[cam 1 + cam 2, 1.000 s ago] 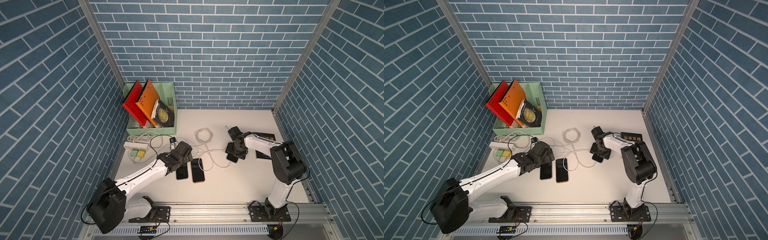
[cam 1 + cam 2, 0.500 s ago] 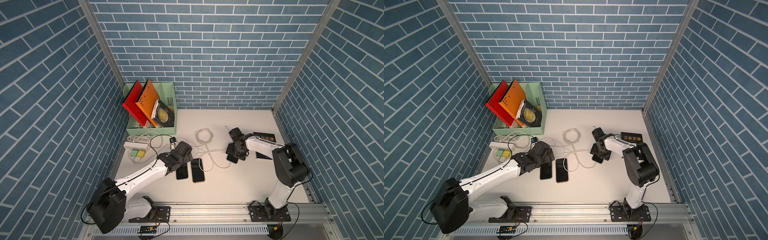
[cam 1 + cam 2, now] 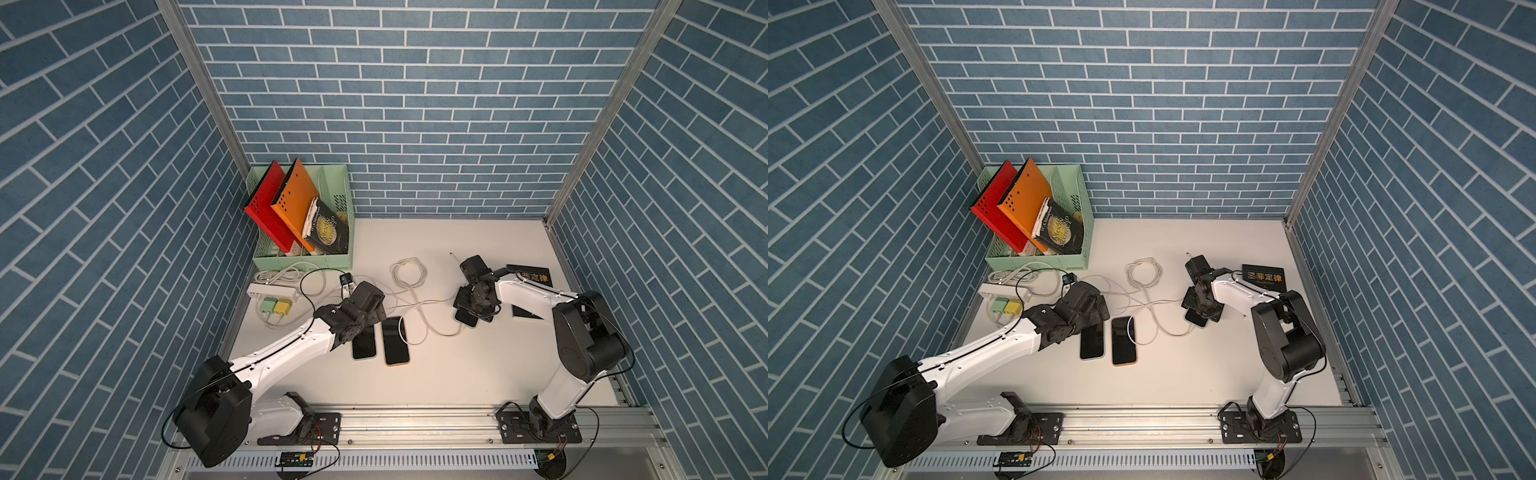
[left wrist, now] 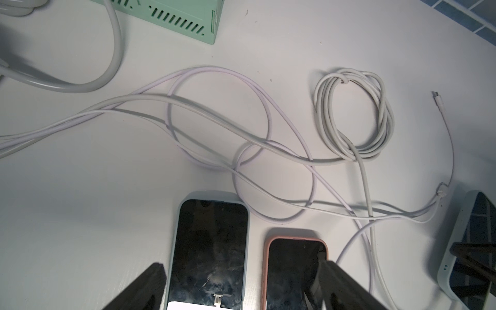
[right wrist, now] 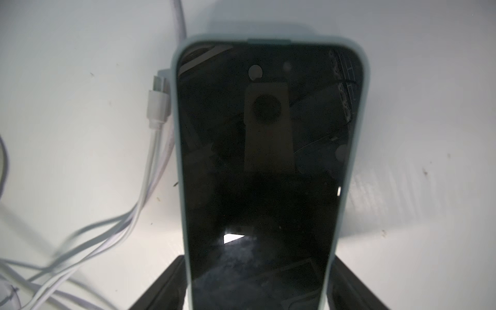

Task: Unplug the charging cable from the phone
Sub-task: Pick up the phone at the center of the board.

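The right gripper [image 5: 257, 259] has eased its jaws inward and seems to pinch the phone [image 5: 263, 161] on the table [image 5: 416, 134], cable [image 5: 157, 107] trailing beside it, while the left gripper [image 4: 240, 264] stays spread, so the pull remains.

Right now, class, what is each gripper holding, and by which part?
Left gripper: nothing, jaws open. Right gripper: its fingers flank the long edges of the pale-blue-cased black phone near one end; whether they grip it cannot be told.
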